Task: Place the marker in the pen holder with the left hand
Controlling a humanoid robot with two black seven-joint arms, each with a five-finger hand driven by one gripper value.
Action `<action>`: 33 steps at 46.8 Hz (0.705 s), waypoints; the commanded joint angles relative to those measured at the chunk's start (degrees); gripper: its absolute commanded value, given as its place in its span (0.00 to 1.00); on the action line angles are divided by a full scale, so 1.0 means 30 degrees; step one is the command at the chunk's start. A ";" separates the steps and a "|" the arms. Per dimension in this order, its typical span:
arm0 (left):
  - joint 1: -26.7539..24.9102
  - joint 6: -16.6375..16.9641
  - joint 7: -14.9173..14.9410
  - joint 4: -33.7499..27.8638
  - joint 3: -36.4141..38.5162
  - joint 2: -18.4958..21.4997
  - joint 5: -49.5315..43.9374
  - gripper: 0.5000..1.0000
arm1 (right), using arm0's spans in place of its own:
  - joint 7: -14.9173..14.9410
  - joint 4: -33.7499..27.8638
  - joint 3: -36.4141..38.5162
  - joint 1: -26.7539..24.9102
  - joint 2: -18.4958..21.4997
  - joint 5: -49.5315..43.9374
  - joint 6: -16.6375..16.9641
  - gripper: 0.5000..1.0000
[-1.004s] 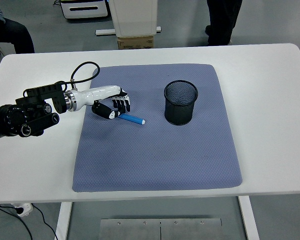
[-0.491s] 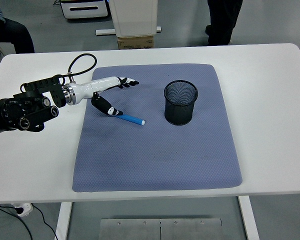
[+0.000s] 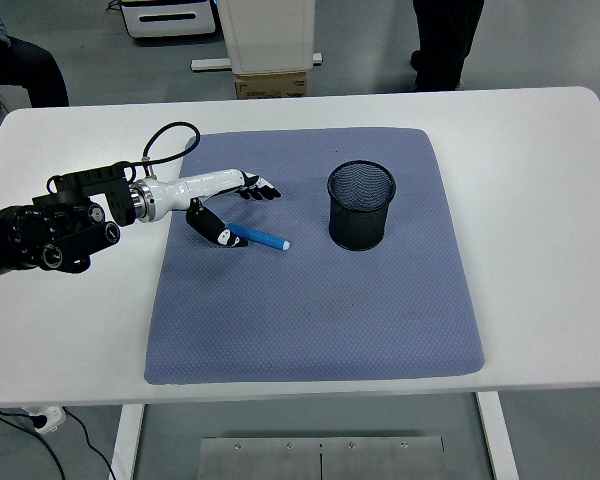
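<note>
1. Left hand (image 3: pixel 228 203), head view: it reaches in from the left edge over the left part of the blue mat (image 3: pixel 310 310). Its fingers (image 3: pixel 261 189) stretch out flat toward the right and hold nothing, while the thumb (image 3: pixel 212 230) hangs below them on the near side, its tip at the marker's left end. The hand is wide, not clamped.

2. Marker (image 3: pixel 262 238), same view: it lies flat on the mat, just near of the outstretched fingers, with its blue body pointing right and slightly toward the near edge. I cannot tell whether the thumb touches it or merely sits beside it.

3. What has changed: a second ago the fingers are curled down over the marker's left end, as if for a grasp; half a second ago they are flung open and raised toward the far side; now they sit lower and closer to the marker again, though open. The marker lies in the same spot and at the same angle in all three pictures, so the first closing seems not to have lifted it.

4. Meaning for the task: I judge this a second try at the pick-up, with the grasp not yet made.

5. Pen holder (image 3: pixel 361 205): the black mesh cup stands upright on the mat, well to the right of the marker, and looks empty.

6. Right hand: out of view.
</note>
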 commanded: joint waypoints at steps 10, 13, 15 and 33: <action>0.0228 0.0644 -0.0173 0.0000 0.0014 -0.0034 0.0572 0.45 | 0.0000 0.0018 0.0000 0.0001 0.0000 0.0000 -0.0004 1.00; 0.0228 0.0703 -0.0290 0.0000 0.0014 -0.0034 0.0572 0.45 | 0.0000 0.0018 0.0000 0.0001 0.0000 0.0000 -0.0004 1.00; 0.0228 0.0674 -0.0319 0.0000 0.0043 -0.0004 0.0572 0.45 | 0.0000 0.0018 0.0000 0.0001 0.0000 0.0000 -0.0004 1.00; 0.0258 0.0674 -0.0847 0.0000 0.0073 0.0054 0.0602 0.47 | 0.0000 -0.0011 0.0000 0.0001 0.0000 0.0000 -0.0004 1.00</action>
